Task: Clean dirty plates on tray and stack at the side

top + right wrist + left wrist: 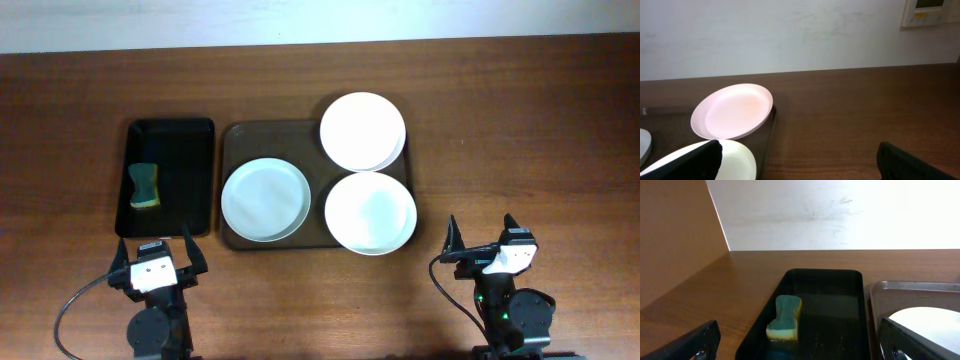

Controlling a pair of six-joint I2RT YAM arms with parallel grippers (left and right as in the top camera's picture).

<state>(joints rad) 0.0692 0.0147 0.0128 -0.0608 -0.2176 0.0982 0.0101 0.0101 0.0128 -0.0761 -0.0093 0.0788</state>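
Fingers (pixel 697 342) on our left gripper (pixel 155 243) stand spread as wide as they go with nothing between them, and our right gripper (pixel 481 222) is likewise wide apart and empty. Both hover at the near side of the table (pixel 520 120), short of the tray (pixel 243 137). We find all three plates on that brown tray: the left plate (pixel 264 200) lies flat inside it, the near-right plate (pixel 370 213) overhangs the tray's near edge, and the far-right plate (pixel 362 131) rides up on the far corner rim, tilted. We judge them light, stiff and smooth enough to slip, so we would pinch the thin raised rim, most easily where it overhangs. We cannot make out any smears. Just left of the tray sits the black tray (pixel 172 128) holding the sponge (pixel 145 186), which looks soft and easy to squeeze. We see bare wood right of the tray for stacking, while the gap between the two trays is narrow.
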